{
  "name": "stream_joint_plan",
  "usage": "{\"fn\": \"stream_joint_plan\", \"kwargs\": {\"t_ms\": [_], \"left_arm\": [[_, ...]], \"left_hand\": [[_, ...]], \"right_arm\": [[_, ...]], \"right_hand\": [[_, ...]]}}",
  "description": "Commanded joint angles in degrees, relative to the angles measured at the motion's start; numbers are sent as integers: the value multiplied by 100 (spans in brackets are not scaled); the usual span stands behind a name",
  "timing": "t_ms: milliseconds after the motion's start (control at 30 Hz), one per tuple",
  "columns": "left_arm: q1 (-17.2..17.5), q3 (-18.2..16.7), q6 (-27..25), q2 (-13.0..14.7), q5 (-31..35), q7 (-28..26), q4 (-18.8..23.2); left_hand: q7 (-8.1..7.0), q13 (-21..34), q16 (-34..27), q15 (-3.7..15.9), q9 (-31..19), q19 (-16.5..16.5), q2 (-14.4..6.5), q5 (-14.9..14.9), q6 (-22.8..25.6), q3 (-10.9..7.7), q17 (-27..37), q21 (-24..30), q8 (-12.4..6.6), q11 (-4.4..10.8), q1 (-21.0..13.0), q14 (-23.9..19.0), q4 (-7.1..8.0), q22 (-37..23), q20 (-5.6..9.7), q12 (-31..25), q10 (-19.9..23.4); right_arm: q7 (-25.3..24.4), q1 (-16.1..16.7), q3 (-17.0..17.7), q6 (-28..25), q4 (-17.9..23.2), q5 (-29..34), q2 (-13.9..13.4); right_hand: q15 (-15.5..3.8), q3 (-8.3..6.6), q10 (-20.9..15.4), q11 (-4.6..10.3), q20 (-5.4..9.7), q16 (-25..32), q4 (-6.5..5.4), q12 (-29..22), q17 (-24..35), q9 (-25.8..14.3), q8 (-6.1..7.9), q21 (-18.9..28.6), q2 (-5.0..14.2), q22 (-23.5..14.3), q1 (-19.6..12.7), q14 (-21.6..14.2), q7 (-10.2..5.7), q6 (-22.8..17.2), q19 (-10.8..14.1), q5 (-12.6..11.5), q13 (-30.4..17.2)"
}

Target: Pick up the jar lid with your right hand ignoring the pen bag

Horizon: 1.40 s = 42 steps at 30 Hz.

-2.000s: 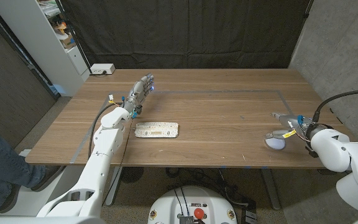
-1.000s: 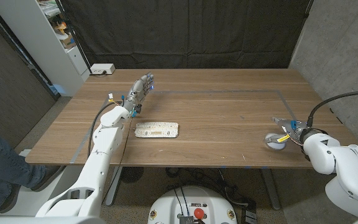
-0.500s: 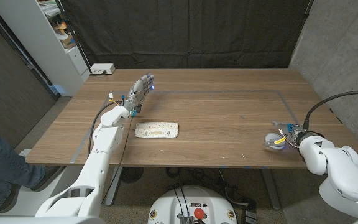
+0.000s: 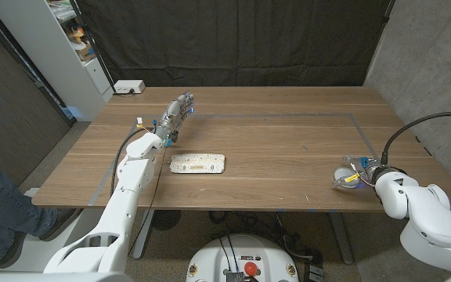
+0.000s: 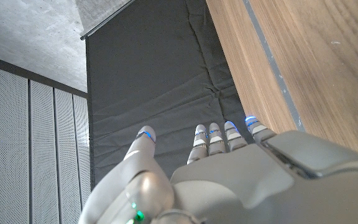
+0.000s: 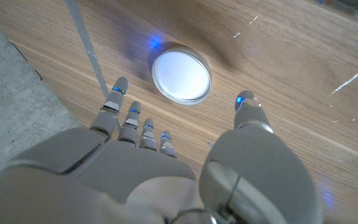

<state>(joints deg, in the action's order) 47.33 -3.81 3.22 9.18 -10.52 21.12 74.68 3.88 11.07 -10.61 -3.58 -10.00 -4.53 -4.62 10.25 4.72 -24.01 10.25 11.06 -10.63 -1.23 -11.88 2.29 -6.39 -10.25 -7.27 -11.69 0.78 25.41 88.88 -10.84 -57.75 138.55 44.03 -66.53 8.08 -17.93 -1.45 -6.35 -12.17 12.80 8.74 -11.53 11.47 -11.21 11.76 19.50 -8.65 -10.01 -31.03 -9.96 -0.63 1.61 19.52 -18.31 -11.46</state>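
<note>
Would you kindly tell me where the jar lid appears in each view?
Head view: lid near the table's front right edge, at the right hand.
Right wrist view: lid centre, beyond the fingers.
Left wrist view: not in it.
Shared landmark: the blue tape line.

The head view looks down from above the near edge over the whole tabletop (image 4: 272, 149), with the left hand (image 4: 177, 116) far up on the left and the right hand (image 4: 357, 174) near the right front edge. The left wrist view looks along the palm of the left hand (image 5: 229, 180), turned so that the tabletop (image 5: 303, 68) stands at one side against a dark curtain (image 5: 160, 81). The right wrist view looks close down past the fingers (image 6: 135, 118) at the jar lid (image 6: 181, 76). It shares with the head view that jar lid (image 4: 343, 177) and the wood around it
</note>
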Motion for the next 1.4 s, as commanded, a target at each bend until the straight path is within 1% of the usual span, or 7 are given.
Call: {"fn": "stream_joint_plan", "kwargs": {"t_ms": [33,267,433,800,1033,1233,1400], "left_arm": [[-16,14,13,-12,18,-15,-38],[0,30,0,-32,27,-47,-48],[6,44,-20,-35,38,-59,-43],[26,44,-40,-27,40,-81,35],[58,64,-70,-35,51,-95,51],[96,54,-86,-37,54,-124,104],[125,47,-82,-49,42,-127,114]], "left_hand": [[-17,7,-33,-4,-20,-9,-39,12,40,-13,19,43,-16,34,-9,-30,26,-25,-60,-40,27],[-20,7,-34,-15,-20,-12,-40,12,43,-13,20,43,-16,35,-9,-36,28,-25,-72,-37,21],[-23,7,-42,-20,-20,-19,-39,12,55,-11,20,41,-19,38,-7,-61,29,-26,-76,-38,24],[-26,7,-41,-19,-20,-24,-38,11,64,-9,21,41,-20,44,-4,-68,30,-26,-75,-40,29],[-33,8,-40,-13,-21,-26,-36,11,73,-7,22,41,-21,56,-3,-71,30,-26,-76,-39,30],[-35,8,-39,-13,-21,-26,-33,11,81,-5,22,42,-22,55,-1,-75,31,-26,-74,-37,27],[-36,8,-39,-15,-21,-29,-33,11,83,-4,22,42,-22,65,-1,-78,31,-26,-82,-36,23]], "right_arm": [[-743,-192,-185,-260,-59,-1109,-497],[-1197,-302,-288,-314,-117,-1791,-794],[-1490,-477,-493,-405,-126,-2177,-994],[-2063,-878,-900,-470,-199,-2953,-1273],[-2282,-1144,-1173,-461,-258,-3321,-1383],[-2321,-1403,-1467,-480,-257,-3456,-1489],[-2283,-1623,-1718,-557,-230,-3445,-1541]], "right_hand": [[-25,19,-77,-10,-6,41,-12,-46,1,-16,47,27,15,-18,-84,-96,-9,-85,141,-71,-18],[-75,32,-199,11,-3,65,-17,-85,2,-18,81,40,34,-17,-135,-174,-73,-210,311,-110,-21],[-97,38,-249,22,-2,75,-18,-97,2,-20,100,48,48,-16,-172,-213,-99,-289,417,-132,-23],[-176,45,-341,76,4,112,-20,-113,5,-23,108,69,75,-15,-250,-336,-132,-373,646,-174,-26],[-220,47,-386,70,6,120,-24,-120,8,-24,107,81,91,-15,-287,-373,-139,-403,764,-192,-29],[-258,46,-433,79,9,130,-27,-130,11,-25,108,92,109,-14,-316,-409,-153,-432,862,-204,-31],[-315,54,-570,124,21,166,-40,-159,21,-30,162,131,135,-16,-375,-534,-194,-646,1144,-225,-38]]}}
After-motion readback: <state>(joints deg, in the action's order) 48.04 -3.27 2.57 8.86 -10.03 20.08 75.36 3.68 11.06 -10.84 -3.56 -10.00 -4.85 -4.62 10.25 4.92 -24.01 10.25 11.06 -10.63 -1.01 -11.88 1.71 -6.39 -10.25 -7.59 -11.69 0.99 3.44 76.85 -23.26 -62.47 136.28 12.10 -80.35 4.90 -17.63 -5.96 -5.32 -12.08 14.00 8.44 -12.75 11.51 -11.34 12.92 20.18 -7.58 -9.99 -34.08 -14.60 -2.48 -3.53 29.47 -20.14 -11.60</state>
